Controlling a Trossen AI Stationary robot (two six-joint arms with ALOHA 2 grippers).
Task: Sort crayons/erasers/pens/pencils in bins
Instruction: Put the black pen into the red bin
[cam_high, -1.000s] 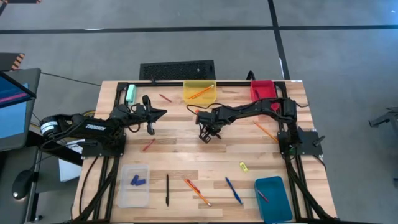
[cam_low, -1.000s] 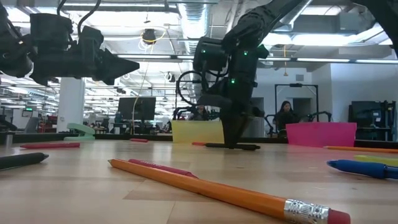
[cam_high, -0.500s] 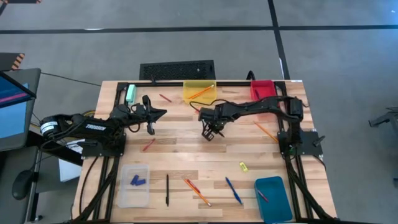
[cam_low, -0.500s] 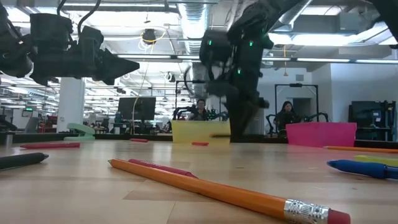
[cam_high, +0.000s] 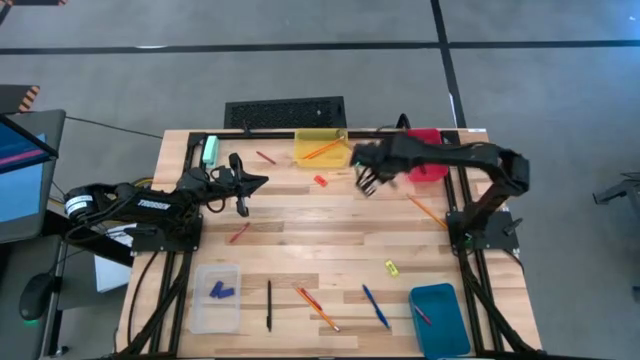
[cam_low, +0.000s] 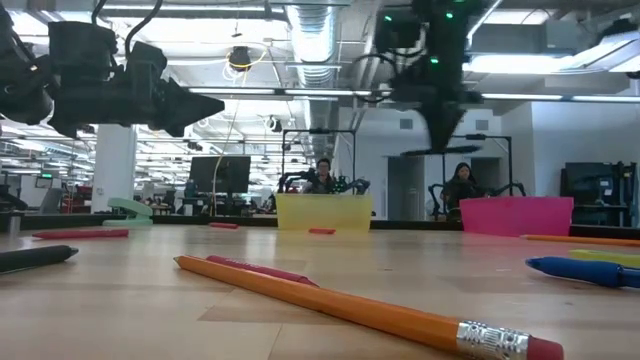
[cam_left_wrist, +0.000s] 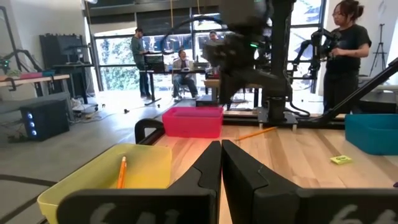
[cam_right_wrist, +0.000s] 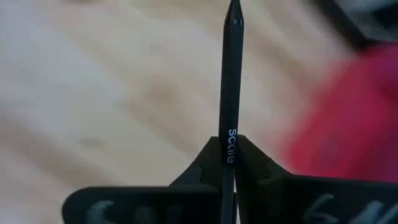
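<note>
In the low view an orange pencil (cam_low: 330, 305) lies nearest on the table (cam_high: 300, 245), its eraser end toward the camera and its length running back to the left, with a red crayon (cam_low: 262, 270) just behind it. A blue pen (cam_low: 585, 270) lies at the right edge and a black pen (cam_low: 35, 257) at the left.

Farther back the right gripper (cam_high: 366, 183) hangs above the table between the yellow bin (cam_high: 321, 150) and the red bin (cam_high: 424, 152), its arm stretched from the right side across toward the middle. Its jaws are clamped on a black pen (cam_right_wrist: 230, 74). The right wrist view shows that pen lying straight forward between the fingers (cam_right_wrist: 205, 163), tip away from the wrist; the low view shows it as a dark level bar (cam_low: 440, 151) under the gripper, well above the wood. From above the pen is hard to make out.

The left gripper (cam_high: 258, 181) waits over the table's left half, jaws together and empty, arm folded low and pointing right. The left wrist view shows a pencil (cam_left_wrist: 121, 172) lying in the yellow bin, and people in the room beyond
</note>
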